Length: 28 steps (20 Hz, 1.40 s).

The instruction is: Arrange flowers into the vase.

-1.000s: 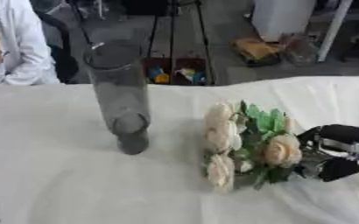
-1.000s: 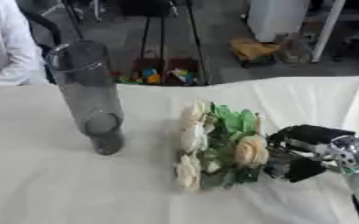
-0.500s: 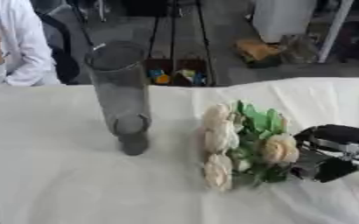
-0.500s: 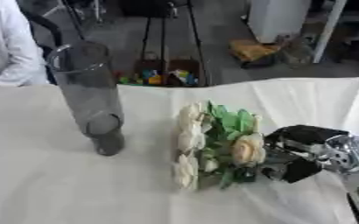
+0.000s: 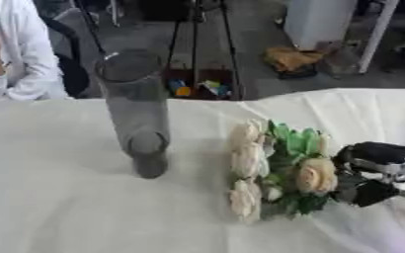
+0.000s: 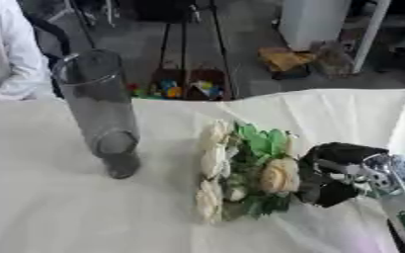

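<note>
A tall clear glass vase (image 5: 140, 111) stands upright on the white tablecloth (image 5: 67, 207), left of centre. To its right lies a bunch of cream roses with green leaves (image 5: 275, 170), blooms pointing left and toward me. My right hand (image 6: 340, 173) comes in from the right edge, its black fingers curled around the stem end of the bunch. The stems are hidden inside the hand. My left hand shows only as a sliver at the bottom left corner of the left eye view.
A person in a white coat (image 5: 16, 54) sits at the far left edge of the table. Beyond the table's far edge are tripod legs (image 5: 188, 29) and small coloured items on the floor.
The views have shifted slightly. The right hand and the bunch of roses stay in about the same place on the cloth.
</note>
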Each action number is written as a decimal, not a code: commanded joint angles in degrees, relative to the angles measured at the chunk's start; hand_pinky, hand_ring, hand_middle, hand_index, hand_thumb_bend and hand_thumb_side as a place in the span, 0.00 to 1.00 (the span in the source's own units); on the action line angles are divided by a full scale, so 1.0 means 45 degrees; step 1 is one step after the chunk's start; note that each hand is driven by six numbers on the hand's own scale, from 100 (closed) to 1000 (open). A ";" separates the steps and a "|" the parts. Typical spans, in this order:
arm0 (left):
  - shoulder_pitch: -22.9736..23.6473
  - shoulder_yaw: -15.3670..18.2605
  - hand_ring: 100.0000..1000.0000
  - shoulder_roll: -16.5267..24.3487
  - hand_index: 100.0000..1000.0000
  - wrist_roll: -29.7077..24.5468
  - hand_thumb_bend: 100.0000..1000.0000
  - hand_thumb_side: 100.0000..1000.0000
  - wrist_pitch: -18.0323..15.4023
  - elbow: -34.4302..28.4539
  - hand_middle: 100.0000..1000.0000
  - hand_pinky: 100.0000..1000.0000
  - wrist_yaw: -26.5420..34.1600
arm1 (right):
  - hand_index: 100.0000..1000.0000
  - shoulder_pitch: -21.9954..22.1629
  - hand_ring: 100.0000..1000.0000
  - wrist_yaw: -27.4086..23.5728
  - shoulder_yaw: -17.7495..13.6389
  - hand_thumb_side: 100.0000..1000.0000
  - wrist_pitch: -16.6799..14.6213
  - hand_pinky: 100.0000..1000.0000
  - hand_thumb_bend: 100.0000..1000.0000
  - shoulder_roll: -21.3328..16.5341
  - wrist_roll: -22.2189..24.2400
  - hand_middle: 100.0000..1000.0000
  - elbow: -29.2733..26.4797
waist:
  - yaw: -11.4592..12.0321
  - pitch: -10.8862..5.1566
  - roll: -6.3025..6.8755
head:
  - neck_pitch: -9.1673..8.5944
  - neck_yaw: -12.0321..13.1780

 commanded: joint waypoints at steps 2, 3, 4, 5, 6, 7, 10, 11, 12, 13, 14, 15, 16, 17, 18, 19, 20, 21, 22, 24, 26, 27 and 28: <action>-0.0217 0.0008 0.84 0.0086 0.95 -0.0050 0.00 1.00 0.0003 -0.0212 0.88 0.76 -0.0019 | 0.70 -0.0031 0.45 0.0143 0.0030 0.40 -0.0239 0.61 0.22 -0.0251 0.0266 0.50 -0.0128 | 0.0007 -0.0196 -0.0025 | -0.0131 -0.0022; -0.0216 0.0010 0.84 0.0086 0.95 -0.0048 0.00 1.00 0.0007 -0.0212 0.88 0.76 -0.0018 | 0.67 -0.0031 0.42 0.0142 0.0038 0.39 -0.0236 0.57 0.21 -0.0251 0.0233 0.48 -0.0131 | 0.0002 -0.0199 -0.0024 | -0.0130 -0.0020; -0.0216 0.0007 0.84 0.0088 0.95 -0.0051 0.00 1.00 0.0011 -0.0212 0.88 0.76 -0.0016 | 0.66 -0.0034 0.41 0.0127 0.0049 0.39 -0.0228 0.55 0.19 -0.0246 0.0183 0.46 -0.0125 | -0.0004 -0.0203 -0.0024 | -0.0127 -0.0022; -0.0216 0.0002 0.84 0.0089 0.95 -0.0060 0.00 1.00 0.0016 -0.0212 0.88 0.76 -0.0014 | 0.61 -0.0042 0.38 0.0114 0.0059 0.38 -0.0215 0.49 0.16 -0.0245 0.0129 0.42 -0.0114 | -0.0010 -0.0208 -0.0024 | -0.0127 -0.0023; -0.0215 0.0000 0.84 0.0091 0.95 -0.0070 0.00 1.00 0.0021 -0.0212 0.88 0.76 -0.0010 | 0.59 -0.0059 0.35 0.0105 0.0064 0.37 -0.0192 0.46 0.14 -0.0249 0.0056 0.40 -0.0110 | -0.0016 -0.0214 -0.0025 | -0.0132 -0.0020; -0.0214 0.0001 0.84 0.0092 0.95 -0.0076 0.00 1.00 0.0026 -0.0212 0.88 0.76 -0.0004 | 0.56 -0.0075 0.33 0.0105 0.0072 0.38 -0.0163 0.43 0.11 -0.0253 -0.0009 0.38 -0.0098 | -0.0021 -0.0220 -0.0026 | -0.0135 -0.0022; -0.0214 -0.0001 0.84 0.0093 0.95 -0.0100 0.00 1.00 0.0036 -0.0212 0.88 0.76 0.0009 | 0.48 -0.0131 0.27 0.0127 0.0102 0.38 -0.0063 0.34 0.00 -0.0272 -0.0184 0.30 -0.0059 | -0.0039 -0.0238 -0.0032 | -0.0137 -0.0039; -0.0214 -0.0002 0.84 0.0092 0.95 -0.0112 0.00 1.00 0.0038 -0.0212 0.88 0.76 0.0010 | 0.45 -0.0144 0.25 0.0138 0.0108 0.39 -0.0011 0.31 0.00 -0.0271 -0.0262 0.28 -0.0048 | -0.0043 -0.0242 -0.0033 | -0.0140 -0.0042; -0.0215 -0.0002 0.84 0.0090 0.95 -0.0121 0.00 1.00 0.0037 -0.0212 0.88 0.76 0.0013 | 0.43 -0.0154 0.23 0.0147 0.0111 0.40 0.0045 0.28 0.00 -0.0266 -0.0335 0.26 -0.0030 | -0.0046 -0.0245 -0.0033 | -0.0144 -0.0046; -0.0215 -0.0001 0.84 0.0089 0.95 -0.0127 0.00 1.00 0.0037 -0.0212 0.88 0.76 0.0016 | 0.40 -0.0158 0.22 0.0148 0.0114 0.42 0.0100 0.27 0.00 -0.0262 -0.0410 0.24 -0.0012 | -0.0046 -0.0247 -0.0033 | -0.0149 -0.0049; -0.0212 0.0002 0.84 0.0089 0.95 -0.0131 0.00 1.00 0.0039 -0.0212 0.88 0.76 0.0019 | 0.39 -0.0159 0.21 0.0141 0.0120 0.42 0.0152 0.26 0.00 -0.0257 -0.0476 0.23 0.0009 | -0.0044 -0.0249 -0.0033 | -0.0155 -0.0050; -0.0213 0.0004 0.84 0.0089 0.95 -0.0135 0.00 1.00 0.0040 -0.0212 0.88 0.76 0.0020 | 0.36 -0.0164 0.20 0.0132 0.0128 0.44 0.0195 0.25 0.00 -0.0253 -0.0536 0.20 0.0024 | -0.0040 -0.0250 -0.0033 | -0.0158 -0.0050; -0.0214 0.0005 0.84 0.0089 0.95 -0.0140 0.00 1.00 0.0040 -0.0212 0.88 0.76 0.0021 | 0.34 -0.0169 0.19 0.0116 0.0135 0.45 0.0234 0.24 0.00 -0.0246 -0.0592 0.19 0.0031 | -0.0041 -0.0252 -0.0030 | -0.0150 -0.0047; -0.0216 0.0005 0.84 0.0088 0.95 -0.0148 0.00 1.00 0.0040 -0.0212 0.88 0.76 0.0022 | 0.34 -0.0171 0.19 0.0103 0.0144 0.45 0.0266 0.24 0.00 -0.0243 -0.0636 0.19 0.0038 | -0.0043 -0.0254 -0.0028 | -0.0144 -0.0045; -0.0214 0.0004 0.84 0.0089 0.95 -0.0160 0.00 1.00 0.0042 -0.0212 0.88 0.76 0.0021 | 0.32 -0.0170 0.18 0.0089 0.0158 0.46 0.0288 0.23 0.00 -0.0239 -0.0673 0.17 0.0045 | -0.0046 -0.0252 -0.0026 | -0.0145 -0.0048; -0.0213 0.0006 0.84 0.0085 0.95 -0.0169 0.00 1.00 0.0046 -0.0212 0.88 0.76 0.0021 | 0.30 -0.0168 0.18 0.0080 0.0167 0.46 0.0308 0.22 0.00 -0.0234 -0.0705 0.16 0.0051 | -0.0050 -0.0250 -0.0023 | -0.0146 -0.0051; -0.0214 0.0011 0.84 0.0084 0.95 -0.0172 0.00 1.00 0.0047 -0.0212 0.88 0.76 0.0022 | 0.29 -0.0168 0.17 0.0078 0.0169 0.46 0.0327 0.21 0.00 -0.0225 -0.0731 0.16 0.0054 | -0.0055 -0.0248 -0.0020 | -0.0150 -0.0054; -0.0215 0.0012 0.84 0.0084 0.95 -0.0174 0.00 1.00 0.0046 -0.0212 0.88 0.76 0.0023 | 0.29 -0.0170 0.17 0.0077 0.0172 0.46 0.0342 0.21 0.00 -0.0219 -0.0753 0.15 0.0052 | -0.0061 -0.0247 -0.0018 | -0.0151 -0.0055; -0.0217 0.0012 0.84 0.0084 0.95 -0.0176 0.00 1.00 0.0046 -0.0212 0.88 0.76 0.0026 | 0.27 -0.0176 0.16 0.0075 0.0176 0.46 0.0356 0.19 0.00 -0.0217 -0.0778 0.14 0.0049 | -0.0068 -0.0247 -0.0017 | -0.0155 -0.0058; -0.0220 0.0009 0.84 0.0084 0.96 -0.0184 0.00 1.00 0.0046 -0.0212 0.88 0.76 0.0029 | 0.24 -0.0200 0.15 0.0064 0.0181 0.45 0.0384 0.17 0.00 -0.0216 -0.0835 0.11 0.0032 | -0.0083 -0.0245 -0.0017 | -0.0161 -0.0056; -0.0214 0.0010 0.84 0.0081 0.96 -0.0189 0.00 1.00 0.0053 -0.0212 0.88 0.76 0.0029 | 0.22 -0.0212 0.13 0.0063 0.0182 0.45 0.0415 0.15 0.00 -0.0217 -0.0901 0.09 0.0017 | -0.0090 -0.0244 -0.0019 | -0.0162 -0.0052; -0.0214 0.0012 0.84 0.0082 0.95 -0.0187 0.00 1.00 0.0054 -0.0212 0.88 0.76 0.0030 | 0.21 -0.0214 0.12 0.0063 0.0177 0.44 0.0438 0.15 0.00 -0.0217 -0.0939 0.08 0.0013 | -0.0091 -0.0245 -0.0019 | -0.0164 -0.0050; -0.0215 0.0015 0.84 0.0084 0.95 -0.0184 0.00 1.00 0.0052 -0.0212 0.88 0.76 0.0031 | 0.20 -0.0220 0.11 0.0070 0.0164 0.45 0.0473 0.14 0.00 -0.0218 -0.0993 0.07 0.0007 | -0.0093 -0.0248 -0.0018 | -0.0163 -0.0046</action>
